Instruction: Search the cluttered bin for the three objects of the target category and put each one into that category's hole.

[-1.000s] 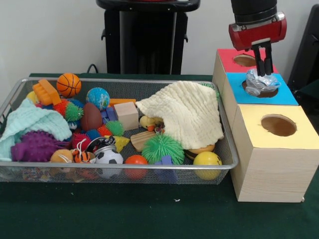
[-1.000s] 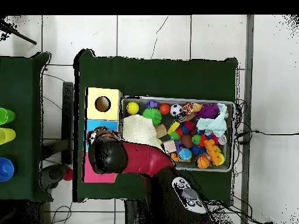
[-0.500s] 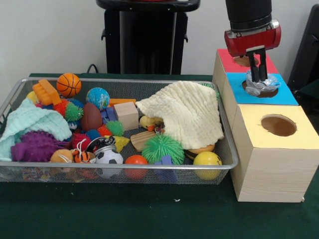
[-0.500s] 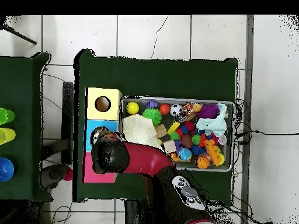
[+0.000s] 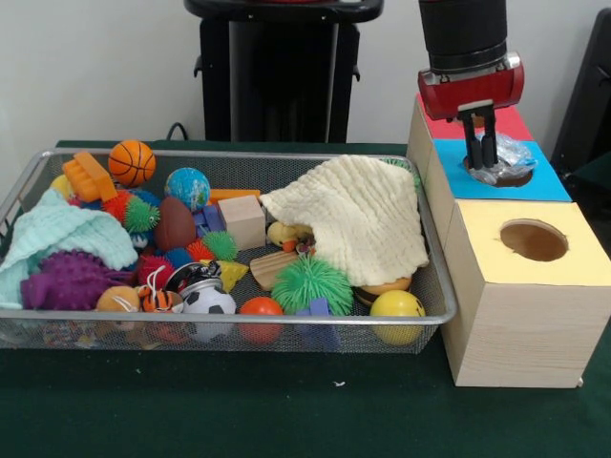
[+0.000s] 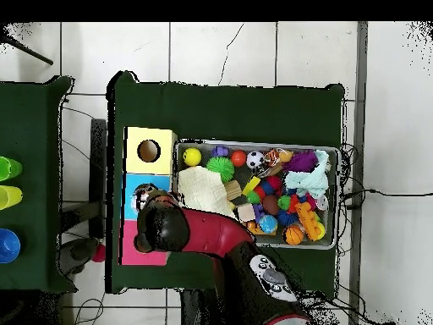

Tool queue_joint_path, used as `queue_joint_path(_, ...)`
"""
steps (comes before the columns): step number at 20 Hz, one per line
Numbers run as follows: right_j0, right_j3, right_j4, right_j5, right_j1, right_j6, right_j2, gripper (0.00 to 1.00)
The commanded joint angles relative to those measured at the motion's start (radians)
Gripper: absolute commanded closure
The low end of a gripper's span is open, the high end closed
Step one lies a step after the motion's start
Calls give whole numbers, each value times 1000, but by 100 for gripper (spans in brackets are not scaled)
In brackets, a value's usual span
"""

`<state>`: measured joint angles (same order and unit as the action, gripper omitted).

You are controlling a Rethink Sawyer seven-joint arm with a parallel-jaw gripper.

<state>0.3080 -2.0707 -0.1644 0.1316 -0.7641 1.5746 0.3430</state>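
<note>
My gripper (image 5: 480,160) hangs over the left edge of the round hole (image 5: 516,177) in the blue-topped box (image 5: 544,185). Its fingers stand close together and look shut. A crumpled foil lump (image 5: 509,156) sits in the mouth of the hole, just right of the fingertips and touching them. The wire-mesh bin (image 5: 239,156) lies to the left, full of toys. A little shiny tin can (image 5: 194,277) lies in it near the soccer ball. In the overhead view the arm's head (image 6: 161,224) hides the gripper over the blue box (image 6: 134,188); the bin (image 6: 339,200) is to the right.
The red-topped box (image 5: 434,110) stands behind the blue one and the yellow-topped box (image 5: 530,277) in front. A cream cloth (image 5: 358,215) covers the bin's right part, and a mint cloth (image 5: 52,234) its left. Spiky balls, wooden blocks and small balls fill the bin.
The gripper has moved left across the blue box and its fingers have drawn together. The foil lump now lies right of the fingers, in the hole's mouth.
</note>
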Motion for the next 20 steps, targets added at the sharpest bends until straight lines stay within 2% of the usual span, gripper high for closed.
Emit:
queue_joint_path(1, -10, 69, 20, -22, 31, 150, -32, 100)
queue_joint_path(14, -6, 60, -2, 10, 20, 162, -20, 100)
queue_joint_path(20, -51, 95, 8, 14, 28, 150, -81, 100)
